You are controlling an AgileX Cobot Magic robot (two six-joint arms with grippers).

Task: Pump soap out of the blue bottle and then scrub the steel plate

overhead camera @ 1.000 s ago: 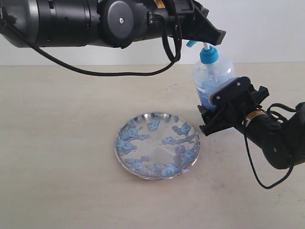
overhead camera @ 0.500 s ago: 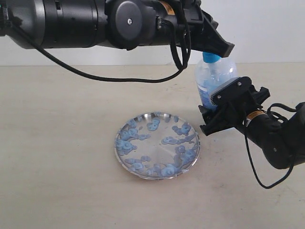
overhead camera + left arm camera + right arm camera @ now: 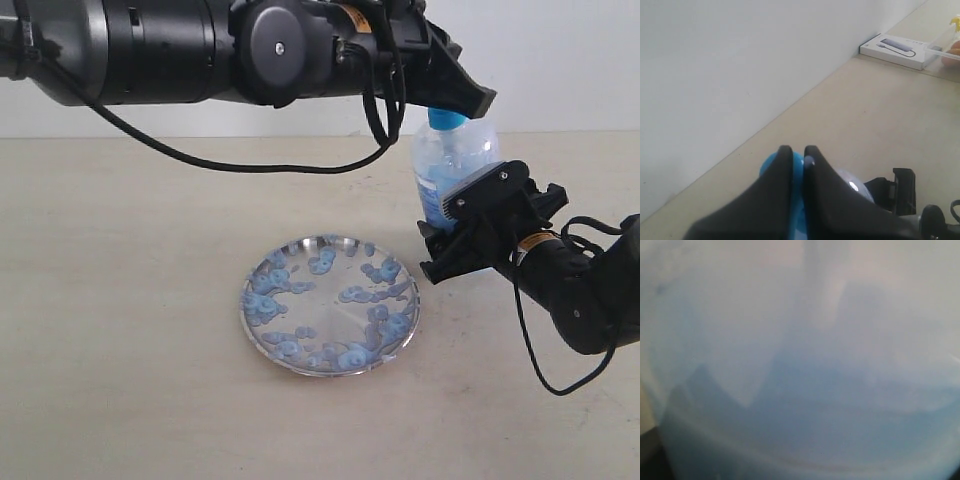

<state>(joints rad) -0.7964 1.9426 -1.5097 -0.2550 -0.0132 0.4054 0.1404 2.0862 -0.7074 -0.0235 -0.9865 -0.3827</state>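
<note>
The blue bottle (image 3: 455,152) stands tilted just right of the steel plate (image 3: 244,300), which lies flat and is decorated with a blue flower pattern (image 3: 268,300). My right gripper (image 3: 452,222) is around the bottle's lower body. The right wrist view is filled by the blurred bottle (image 3: 800,340) with pale blue soap (image 3: 815,430) inside. My left gripper (image 3: 475,100) is shut, and its tips rest on top of the blue pump head (image 3: 445,118), hiding the spout. In the left wrist view the left gripper (image 3: 798,148) lies over the pump head (image 3: 797,170).
The large black left arm (image 3: 200,45) spans the top of the exterior view above the beige table (image 3: 130,300). A white wall (image 3: 560,60) runs along the back. A flat white box (image 3: 897,50) lies against the wall further along the table.
My left gripper has dropped down and to the right onto the pump head, covering the spout that showed a second ago. The pump head sits lower. The right gripper and plate have not moved.
</note>
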